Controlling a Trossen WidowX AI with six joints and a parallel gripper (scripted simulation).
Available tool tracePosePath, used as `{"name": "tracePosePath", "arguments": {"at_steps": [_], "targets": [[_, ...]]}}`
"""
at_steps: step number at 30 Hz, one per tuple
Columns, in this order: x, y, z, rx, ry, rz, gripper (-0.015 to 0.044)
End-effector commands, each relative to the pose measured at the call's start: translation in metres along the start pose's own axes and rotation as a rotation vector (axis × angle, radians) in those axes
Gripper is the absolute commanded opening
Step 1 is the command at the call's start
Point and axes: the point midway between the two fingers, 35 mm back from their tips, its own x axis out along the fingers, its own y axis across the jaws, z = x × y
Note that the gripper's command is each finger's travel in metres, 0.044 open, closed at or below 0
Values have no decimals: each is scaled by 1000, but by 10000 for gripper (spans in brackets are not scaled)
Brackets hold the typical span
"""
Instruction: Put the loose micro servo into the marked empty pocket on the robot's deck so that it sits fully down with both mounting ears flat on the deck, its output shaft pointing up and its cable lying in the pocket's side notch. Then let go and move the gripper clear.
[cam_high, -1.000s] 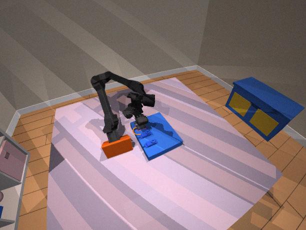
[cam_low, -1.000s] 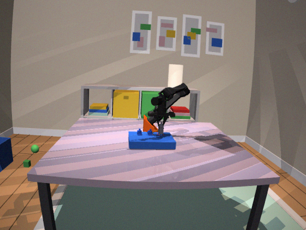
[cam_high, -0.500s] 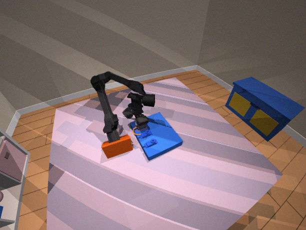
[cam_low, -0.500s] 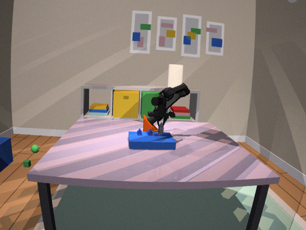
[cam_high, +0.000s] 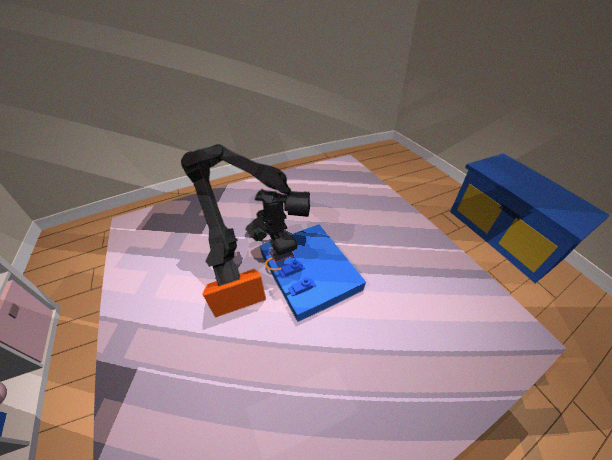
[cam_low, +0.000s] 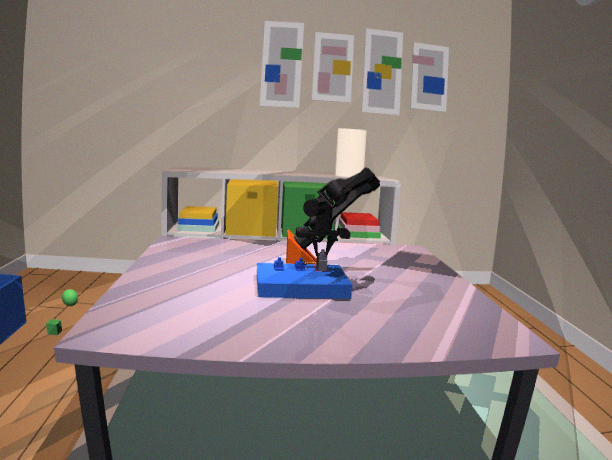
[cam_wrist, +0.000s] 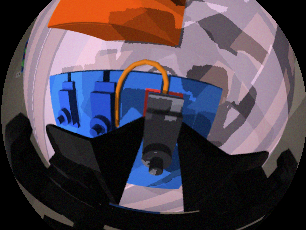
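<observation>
My gripper (cam_high: 282, 248) (cam_low: 323, 252) (cam_wrist: 161, 123) is shut on the grey micro servo (cam_low: 323, 261) (cam_wrist: 160, 131). It holds the servo upright, low over the far-left part of the blue deck (cam_high: 340, 280) (cam_low: 300, 289) (cam_wrist: 200, 98). In the wrist view the servo's lower end meets the red-outlined pocket (cam_wrist: 164, 94); I cannot tell how deep it sits. Its orange cable (cam_high: 270, 266) (cam_wrist: 120, 91) loops out to the left over the deck's edge. Two blue servos (cam_high: 291, 268) (cam_high: 303, 286) (cam_low: 279, 265) (cam_low: 300, 263) sit mounted in the deck beside the pocket.
The arm's orange base block (cam_high: 235, 292) (cam_low: 297, 250) (cam_wrist: 120, 9) stands close to the deck's left side. A blue cabinet (cam_high: 525, 215) stands on the floor at the right. A shelf unit (cam_low: 280, 205) stands behind the table.
</observation>
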Motion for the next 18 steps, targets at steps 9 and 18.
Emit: {"name": "tracePosePath", "arguments": {"at_steps": [9, 18], "targets": [[12, 0, -1, 2, 8, 1, 0], [23, 0, -1, 2, 9, 1, 0]]}}
